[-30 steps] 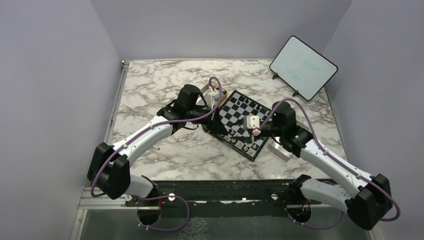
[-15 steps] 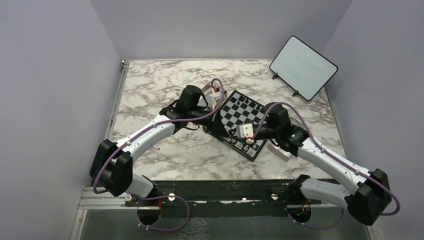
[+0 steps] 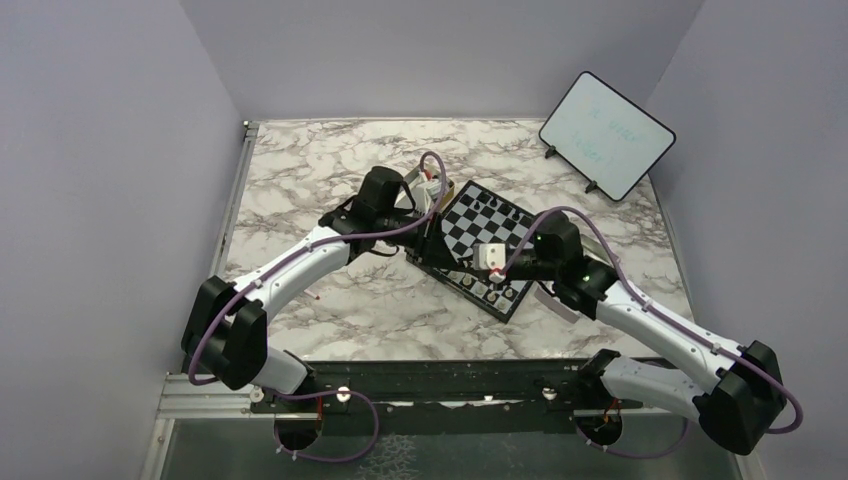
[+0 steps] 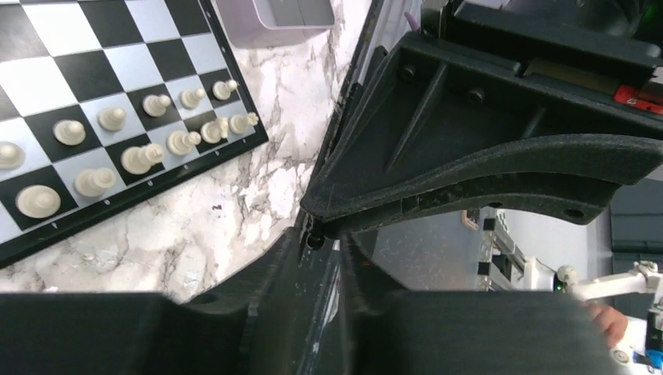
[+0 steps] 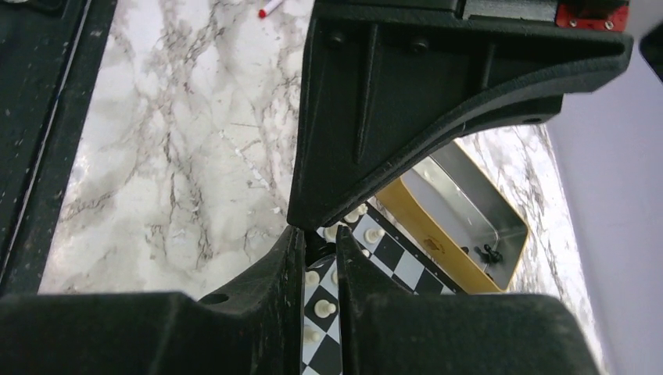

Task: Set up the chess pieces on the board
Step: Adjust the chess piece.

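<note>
From above, the board (image 3: 478, 232) lies skewed mid-tabletop (image 3: 320, 170), with pale pieces (image 3: 490, 292) along its near edge and black pieces (image 3: 495, 207) along the far one. My left jaws sit over the pale rows, tip to tip with my right jaws. The white tablet (image 3: 607, 135) bears faint writing I cannot read.

Left wrist: my jaws are nearly together with a thin slit between them. I cannot tell whether they pinch anything.

Right wrist: my jaws are close-set above the pale rows, and they grip a piece. The gold tin (image 5: 426, 234) holds several black pieces (image 5: 490, 254).

I judge a piece is being passed between my arms. Next calls for my left jaws to let go, if they hold it, and my right to turn the piece and pass it back.
</note>
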Available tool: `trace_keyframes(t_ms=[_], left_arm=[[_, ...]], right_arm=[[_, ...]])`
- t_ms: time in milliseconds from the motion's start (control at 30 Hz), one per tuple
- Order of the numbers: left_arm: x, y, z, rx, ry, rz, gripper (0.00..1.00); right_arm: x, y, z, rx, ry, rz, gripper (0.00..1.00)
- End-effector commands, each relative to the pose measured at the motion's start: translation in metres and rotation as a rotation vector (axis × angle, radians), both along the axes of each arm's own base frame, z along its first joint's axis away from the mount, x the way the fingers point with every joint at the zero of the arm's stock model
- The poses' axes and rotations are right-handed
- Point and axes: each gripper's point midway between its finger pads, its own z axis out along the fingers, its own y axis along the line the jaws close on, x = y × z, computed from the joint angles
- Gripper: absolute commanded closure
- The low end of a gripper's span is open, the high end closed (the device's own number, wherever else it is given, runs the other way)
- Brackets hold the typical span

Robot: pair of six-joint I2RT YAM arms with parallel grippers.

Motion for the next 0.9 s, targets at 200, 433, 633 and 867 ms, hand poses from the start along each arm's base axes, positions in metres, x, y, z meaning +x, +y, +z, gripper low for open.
trace_keyframes(t_ms=[200,433,633,867], left_arm=[[0.049,0.009,0.075,-0.151,-0.163,0.294,0.49],[0.054,0.005,0.101,-0.258,-0.149,0.341,0.58],[0.059,-0.001,0.103,-0.297,-0.081,0.364,0.64],[0.061,-0.005,0.096,-0.309,-0.016,0.371,0.65]], right_arm=[[0.038,-0.011,0.062,0.355,0.098,-0.363,0.99],[0.040,-0.018,0.087,0.576,0.182,-0.431,0.99],[0.042,-0.021,0.099,0.685,0.229,-0.453,0.99],[0.046,-0.021,0.103,0.714,0.240,-0.468,0.99]])
